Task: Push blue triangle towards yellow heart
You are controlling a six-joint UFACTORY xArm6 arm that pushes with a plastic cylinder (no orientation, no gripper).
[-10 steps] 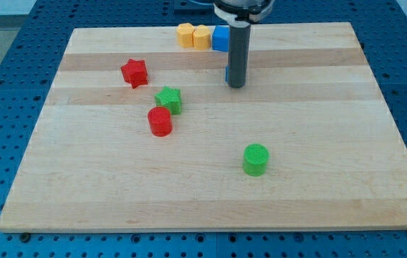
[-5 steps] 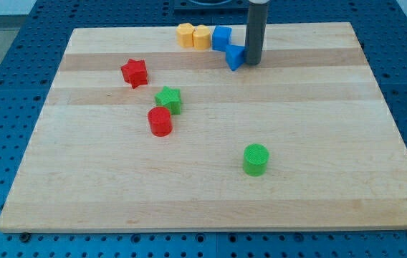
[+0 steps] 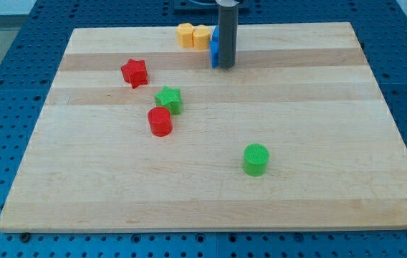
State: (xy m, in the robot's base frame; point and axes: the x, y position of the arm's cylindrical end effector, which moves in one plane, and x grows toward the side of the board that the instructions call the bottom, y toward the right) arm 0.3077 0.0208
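Observation:
My tip (image 3: 226, 67) rests on the board near the view's top centre. The blue triangle (image 3: 215, 57) touches the rod's left side and is mostly hidden behind it. A second blue block (image 3: 216, 36) sits just above the triangle, also partly hidden by the rod. Two yellow blocks stand side by side left of the blue ones. The right one (image 3: 201, 37) looks like the heart and lies next to the upper blue block. The left one (image 3: 185, 34) looks like a pentagon.
A red star (image 3: 135, 72) lies at the left. A green star (image 3: 168, 99) touches a red cylinder (image 3: 160, 122) near the middle left. A green cylinder (image 3: 256, 159) stands lower right of centre. The wooden board (image 3: 318, 143) ends just above the yellow blocks.
My tip swept up and then left across the board's top. The blue triangle slid up and left with it, from below the blue block's right to directly beneath it.

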